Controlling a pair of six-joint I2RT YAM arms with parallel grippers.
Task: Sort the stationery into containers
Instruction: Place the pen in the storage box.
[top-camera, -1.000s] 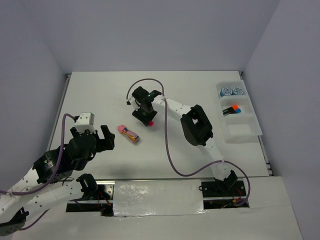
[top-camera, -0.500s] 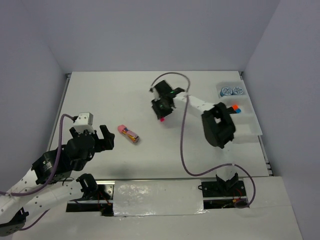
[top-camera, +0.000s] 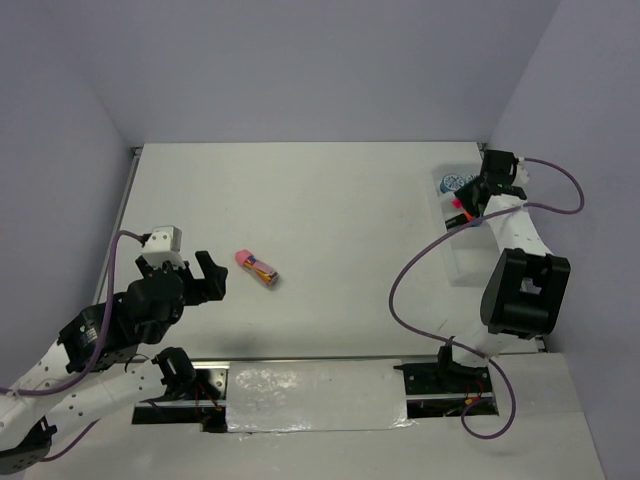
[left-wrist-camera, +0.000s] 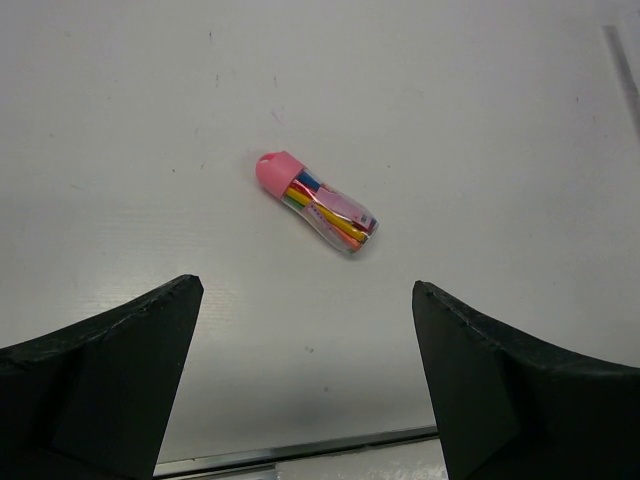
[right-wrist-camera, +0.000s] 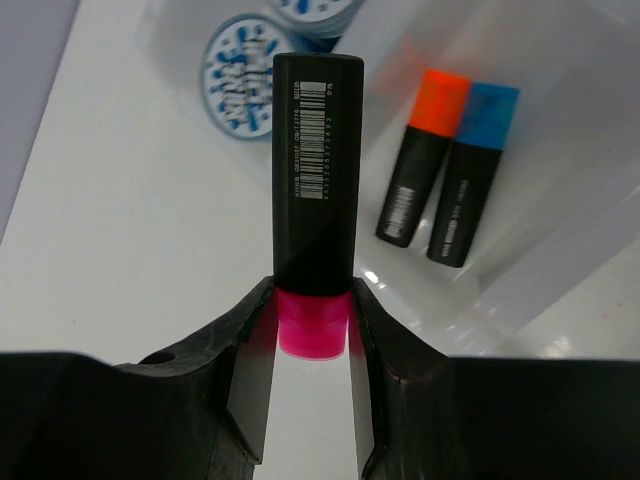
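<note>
Right gripper (right-wrist-camera: 313, 320): reaches to the far right corner of the desk (top-camera: 330, 200); its jaws are closed onto the pink cap end of a highlighter, and the black body sticks out past the fingertips.
Pink-capped highlighter (right-wrist-camera: 316, 170): held in the right gripper, barcode side up. In the wrist view it lies over the left rims of the trays, between the round items and the two highlighters in the tray. I cannot tell whether it touches anything below.
Middle tray (right-wrist-camera: 560, 210): clear plastic, along the right edge of the desk.
Orange-capped highlighter (right-wrist-camera: 420, 160): lies in the middle tray, cap towards the right edge.
Blue-capped highlighter (right-wrist-camera: 468, 175): lies touching the orange-capped one on its right and parallel to it.
Round patterned items (right-wrist-camera: 240, 85): blue and white. One shows in full and the second is cut off by the top of the wrist view. Both are in the far tray (right-wrist-camera: 170, 35), nearest the far right corner.
Near tray (top-camera: 490, 265): faint, just on the near side of the middle tray at the right edge.
Pink packet (left-wrist-camera: 315, 203): lies flat on bare desk, left of centre, well apart from the trays, with its pink cap towards the far left corner.
Left gripper (left-wrist-camera: 305, 290): near the near left corner, jaws spread wide with nothing between them. The packet lies beyond the fingertips, not touched.
</note>
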